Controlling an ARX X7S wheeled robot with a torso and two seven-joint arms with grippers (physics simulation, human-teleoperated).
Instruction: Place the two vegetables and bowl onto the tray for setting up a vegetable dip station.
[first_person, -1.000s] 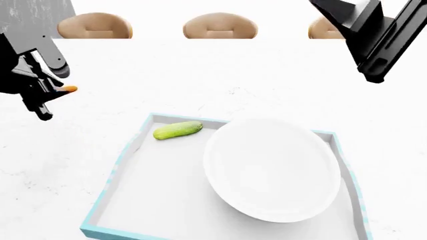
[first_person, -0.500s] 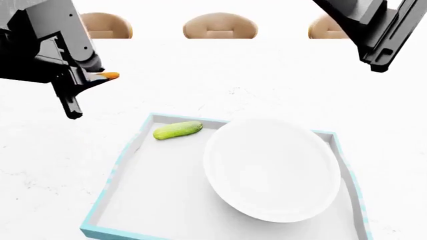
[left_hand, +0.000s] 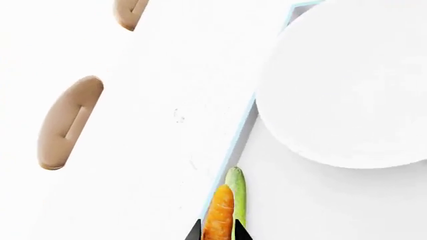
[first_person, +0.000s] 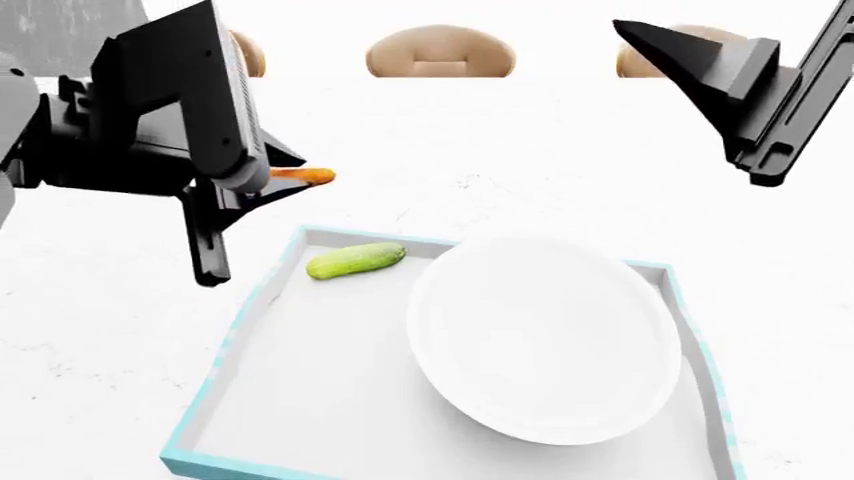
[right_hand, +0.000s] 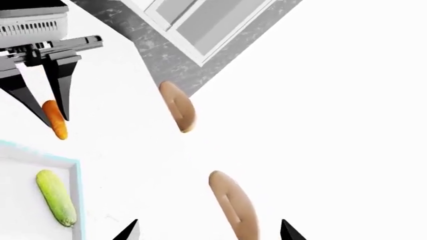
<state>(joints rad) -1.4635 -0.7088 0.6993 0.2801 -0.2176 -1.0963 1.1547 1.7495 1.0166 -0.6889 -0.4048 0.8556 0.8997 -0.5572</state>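
Above the white tabletop, at the left of the head view, the left gripper hangs with its dark jaws clenched on a small tapered orange carrot, whose tip pokes out toward the middle of the table. That carrot is off the surface, just outside the far left corner of the large shallow rectangular tray with light blue walls and a white floor. From the left wrist view the carrot sits between the two black fingertips, directly over the tray's blue rim and overlapping the vegetable below it.

Inside the tray, near that far left corner, lies a short pale yellow-green cucumber, flat on the white floor and close to the far wall. Just beside it, filling the tray's right half, rests a wide, shallow, glossy white round bowl; bowl and cucumber are near each other but apart.

Beyond the table's far edge stand tan rounded chair backs.

At the upper right, the right gripper is raised well clear of the tray, its jaws spread apart and holding nothing.
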